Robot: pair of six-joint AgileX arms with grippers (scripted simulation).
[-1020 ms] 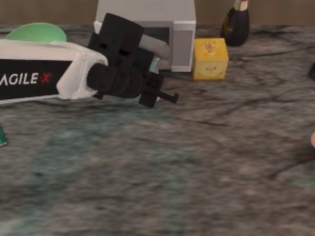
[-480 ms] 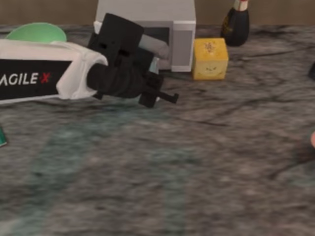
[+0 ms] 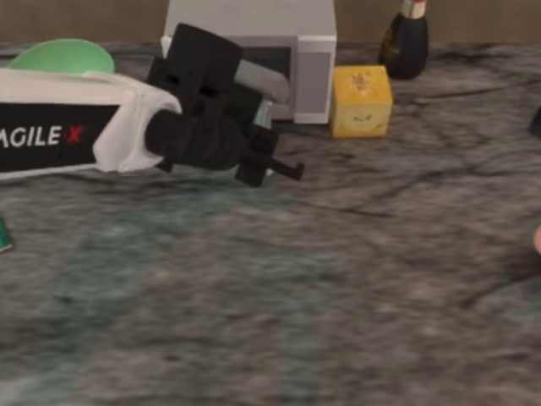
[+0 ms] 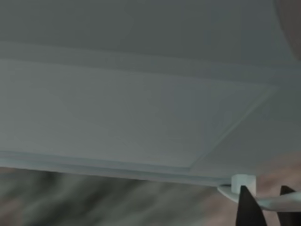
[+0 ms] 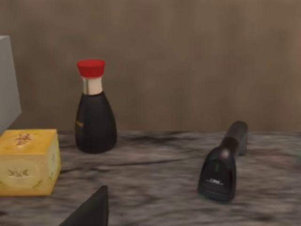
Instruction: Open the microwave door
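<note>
Microwave (image 3: 254,25): far left-centre of table. Door (image 3: 269,80): partly ajar. Left gripper (image 3: 275,165): at door's near edge, probably clenched on handle, contact hidden. Step: pulling open. Next: swing door wider. Right arm: parked right.

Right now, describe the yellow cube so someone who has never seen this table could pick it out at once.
Find the microwave, the big silver-grey box at the table's far edge. The yellow cube sits just to its right, beside the narrow control panel, with a dark red-capped bottle farther right behind it. It is the only bright yellow, blocky thing there.
</note>
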